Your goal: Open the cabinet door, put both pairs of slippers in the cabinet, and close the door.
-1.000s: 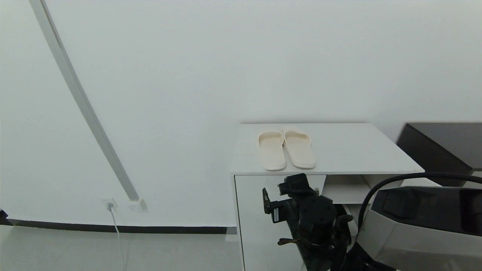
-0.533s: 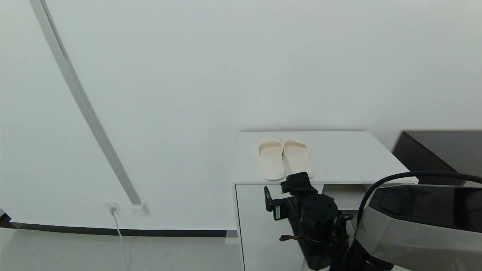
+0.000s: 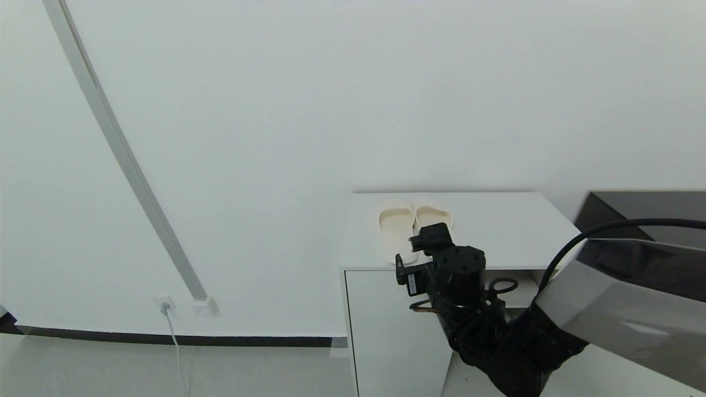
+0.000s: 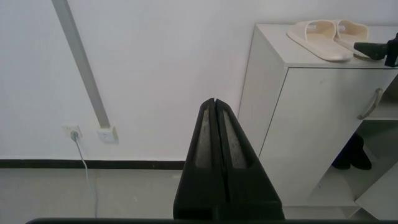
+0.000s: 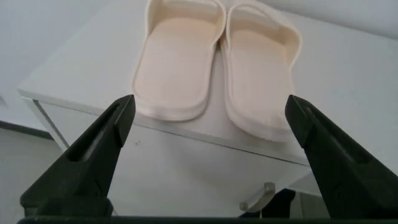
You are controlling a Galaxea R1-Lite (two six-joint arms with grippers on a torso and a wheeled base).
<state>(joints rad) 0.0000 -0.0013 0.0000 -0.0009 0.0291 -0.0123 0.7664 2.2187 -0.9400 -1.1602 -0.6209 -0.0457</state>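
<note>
Your right gripper (image 5: pixel 210 102) is wide open and holds nothing. It stands just in front of the top's front edge on the cabinet (image 3: pixel 513 231). The cream slippers (image 3: pixel 397 231) lie side by side on that top, near its front-left corner, with the toes toward the wall. I judge that the step in hand is to take this pair. The two slippers lie just beside each other, but do not try one grasp around both outer sides. From the right wrist view I can tell that the opening is narrower than the pair. The heels are close to the edge, and a push from the front may slide them toward the wall; it is better to come from above. They look soft, so squeeze gently, otherwise they may fold and slip out. The left half of the front is covered by a door (image 4: pixel 311 130) with a handle (image 4: pixel 370 104); the right half shows open shelves; the pair should go behind the door, once it is open. Your left gripper (image 4: pixel 215 109) is pressed fully together and empty, well apart to the left of the cabinet.
</note>
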